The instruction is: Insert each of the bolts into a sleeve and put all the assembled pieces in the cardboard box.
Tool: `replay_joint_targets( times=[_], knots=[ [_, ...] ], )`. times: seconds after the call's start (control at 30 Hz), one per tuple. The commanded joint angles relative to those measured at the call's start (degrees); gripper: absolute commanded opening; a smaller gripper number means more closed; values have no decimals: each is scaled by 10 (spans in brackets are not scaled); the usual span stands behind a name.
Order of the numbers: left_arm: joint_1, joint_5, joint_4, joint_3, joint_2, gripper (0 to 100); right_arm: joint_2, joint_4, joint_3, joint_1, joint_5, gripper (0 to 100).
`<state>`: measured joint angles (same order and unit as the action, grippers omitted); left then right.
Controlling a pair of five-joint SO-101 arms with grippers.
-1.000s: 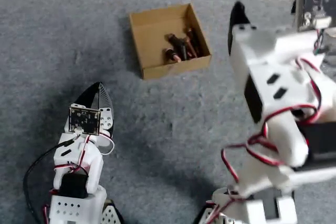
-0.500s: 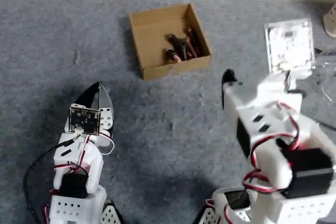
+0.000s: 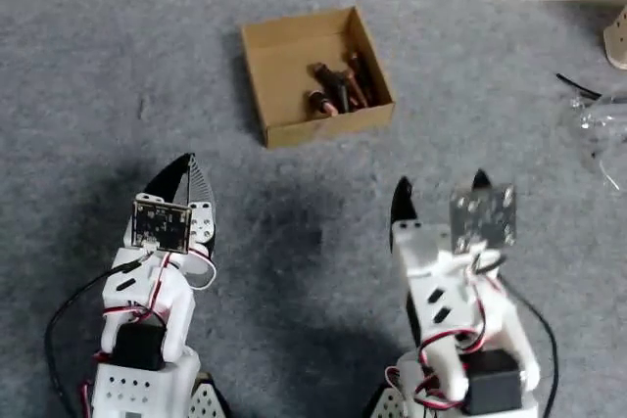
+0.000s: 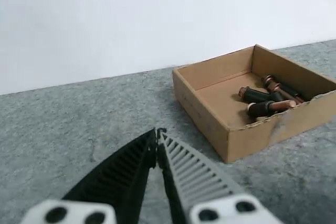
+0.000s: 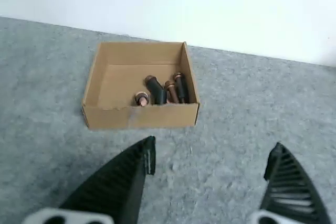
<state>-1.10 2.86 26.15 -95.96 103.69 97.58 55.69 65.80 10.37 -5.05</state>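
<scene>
The cardboard box (image 3: pixel 277 95) stands on the grey carpet at the back centre, with several copper bolts in dark sleeves (image 3: pixel 338 85) lying in its right part. The box (image 4: pixel 220 121) and its assembled pieces (image 4: pixel 265 100) appear ahead of my left gripper (image 4: pixel 157 135), which is shut with nothing in it. My left gripper (image 3: pixel 190 162) is held in the air at the front left, well short of the box. My right gripper (image 3: pixel 438 191) sits at the front right, open wide and empty. The box (image 5: pixel 105 114) and the pieces (image 5: pixel 163 90) lie beyond the right gripper (image 5: pixel 210 163).
Clear plastic and a black cable (image 3: pixel 593 110) lie at the right edge of the carpet. A white wall (image 4: pixel 157 19) rises behind the box. Bare carpet (image 3: pixel 313 212) separates both arms from the box.
The right arm has pulled back from high beside the box down to the front right of the table. The left arm has stayed still.
</scene>
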Motion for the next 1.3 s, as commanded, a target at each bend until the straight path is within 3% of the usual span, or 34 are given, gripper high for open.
replay_joint_targets(
  times=[0.0, 0.27, 0.4, 0.5, 0.63, 0.83, 1.03, 1.27],
  knots=[
    [-9, 4, -9, -12, 0, 28, 88, -24, 64, 0, 2, 310],
    [-11, 4, -9, -12, 0, 28, 73, -52, 156, -100, 6, 310],
    [-26, 6, 15, -12, -1, 31, 78, -89, 283, -92, 6, 310],
    [-48, 64, 52, -12, -1, 31, 76, -146, 371, -94, 4, 310],
    [-51, 90, 149, -12, 0, 28, 71, -117, 386, -106, 6, 310],
    [-24, 93, 302, -12, 0, 30, 73, 17, 384, -108, 3, 310],
    [-22, 92, 518, -12, 4, 27, 74, 147, 382, -109, 2, 310],
    [73, 92, 513, -12, 4, 27, 75, 156, 381, -239, 3, 310]
  ],
)
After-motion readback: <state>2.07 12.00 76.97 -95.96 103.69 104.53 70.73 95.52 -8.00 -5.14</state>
